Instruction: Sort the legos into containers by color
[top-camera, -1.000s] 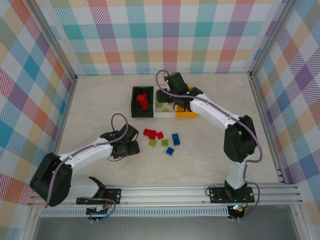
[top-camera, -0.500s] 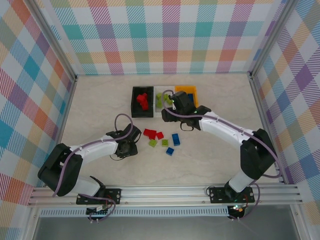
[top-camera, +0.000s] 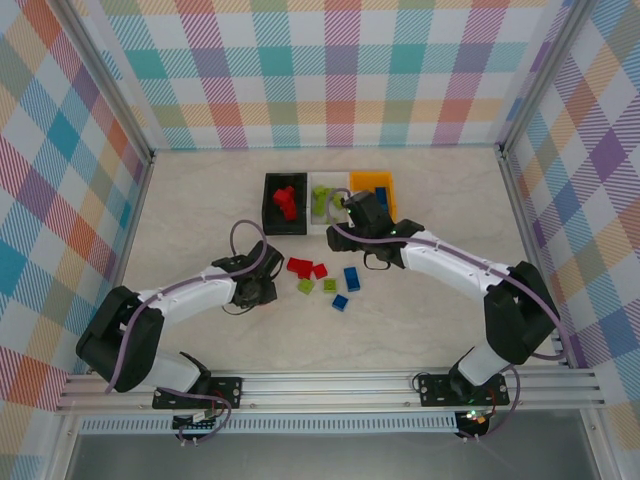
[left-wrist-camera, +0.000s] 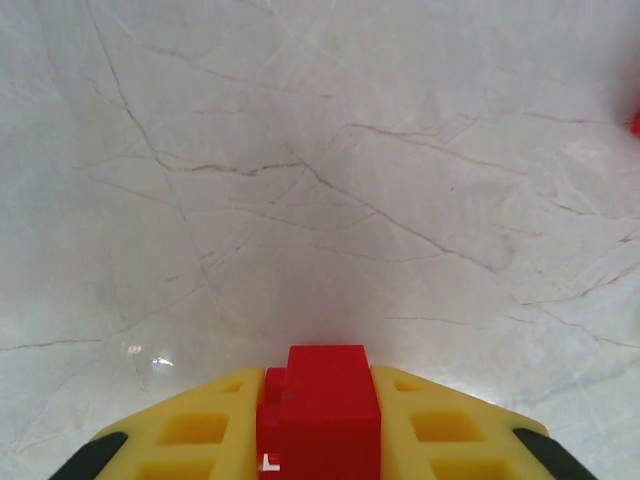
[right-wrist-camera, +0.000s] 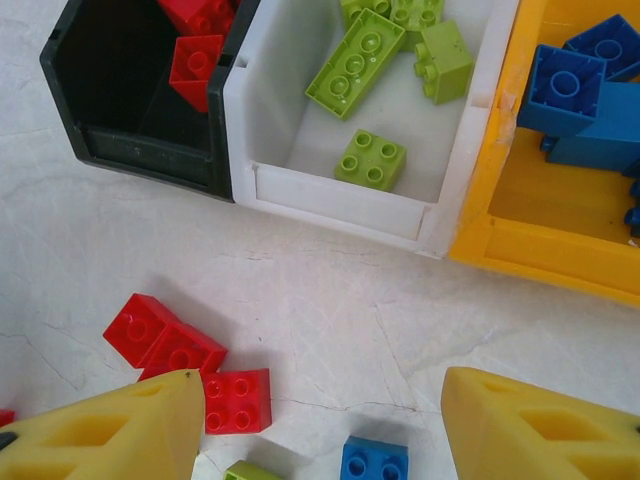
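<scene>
The small glossy red plastic brick (left-wrist-camera: 320, 410) sits clamped between the left jaws, down at the pale veined counter (left-wrist-camera: 300, 150); loose red bricks (top-camera: 300, 266), lime bricks (top-camera: 305, 286) and blue bricks (top-camera: 352, 278) lie mid-counter; the right jaws stand wide, empty, near the black plastic bin (right-wrist-camera: 130, 150), white bin (right-wrist-camera: 340, 195) and orange-yellow bin (right-wrist-camera: 540, 250); bright plaid walls (top-camera: 340, 70) enclose it.

Both arms (top-camera: 450, 262) are white with black joints, lilac cables (top-camera: 238, 232) and yellow claw fingers (right-wrist-camera: 110, 430).
</scene>
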